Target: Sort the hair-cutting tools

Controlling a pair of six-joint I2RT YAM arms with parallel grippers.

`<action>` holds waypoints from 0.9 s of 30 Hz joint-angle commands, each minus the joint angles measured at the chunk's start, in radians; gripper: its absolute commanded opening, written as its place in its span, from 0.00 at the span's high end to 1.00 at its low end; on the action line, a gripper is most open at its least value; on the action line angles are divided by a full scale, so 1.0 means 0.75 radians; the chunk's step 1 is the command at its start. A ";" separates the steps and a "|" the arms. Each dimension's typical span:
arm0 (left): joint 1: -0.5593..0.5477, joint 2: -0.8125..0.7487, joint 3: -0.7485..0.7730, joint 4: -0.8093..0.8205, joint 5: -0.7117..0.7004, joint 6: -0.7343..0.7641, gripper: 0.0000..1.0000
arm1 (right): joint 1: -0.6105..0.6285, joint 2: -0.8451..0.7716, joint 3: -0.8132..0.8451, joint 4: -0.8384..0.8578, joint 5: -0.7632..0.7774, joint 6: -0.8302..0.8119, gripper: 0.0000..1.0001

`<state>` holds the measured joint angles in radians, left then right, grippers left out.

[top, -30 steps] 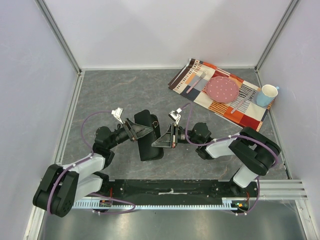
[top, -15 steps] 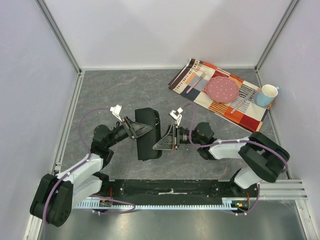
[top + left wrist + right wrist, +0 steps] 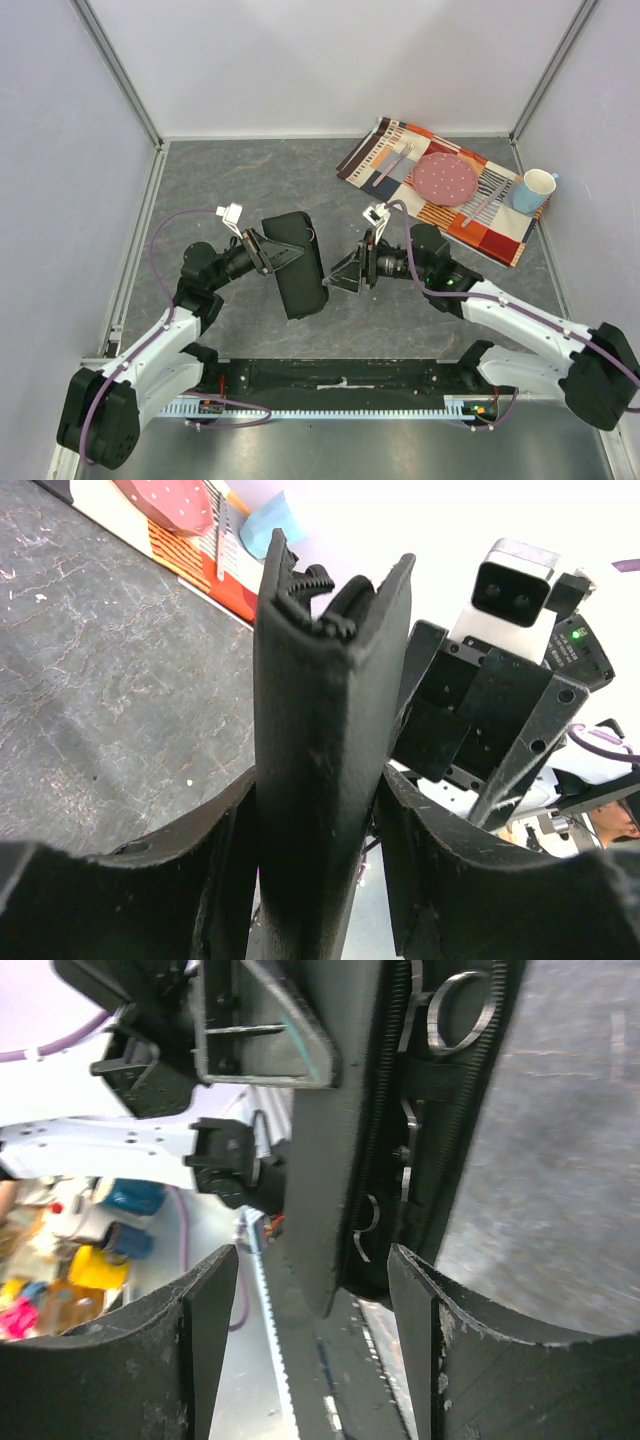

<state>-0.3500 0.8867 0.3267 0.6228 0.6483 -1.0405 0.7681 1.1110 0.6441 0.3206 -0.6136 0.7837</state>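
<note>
The left gripper [image 3: 282, 257] clamps the black case [image 3: 300, 270] on edge above the mid-table [image 3: 240, 185], with walls and placemat [image 3: 365, 160] well apart. The right gripper [image 3: 345, 277] stands open just beside it. Inside the open zip, scissors [image 3: 412, 1130] lie along the case's length, ring handle uppermost in the right wrist view.

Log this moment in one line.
left tool: shut on black case | right tool: open beside case | scissors: ring handles visible inside case

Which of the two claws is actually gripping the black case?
The left end effector: its fingers press against the black case, while the right end effector's fingers stand apart from it.
</note>
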 commanded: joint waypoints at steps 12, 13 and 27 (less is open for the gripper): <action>0.002 -0.129 0.123 -0.022 0.101 0.007 0.49 | -0.075 0.034 0.012 -0.074 0.192 -0.215 0.59; 0.002 -0.133 0.125 -0.031 0.103 0.007 0.49 | -0.075 0.032 0.017 -0.055 0.180 -0.215 0.59; 0.002 -0.098 0.127 0.131 0.248 -0.079 0.51 | -0.085 0.053 0.008 0.308 -0.151 -0.002 0.56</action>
<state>-0.3500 0.8108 0.3672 0.6025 0.7658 -1.0458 0.7090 1.1549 0.6449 0.3832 -0.6334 0.7147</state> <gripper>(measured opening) 0.508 0.445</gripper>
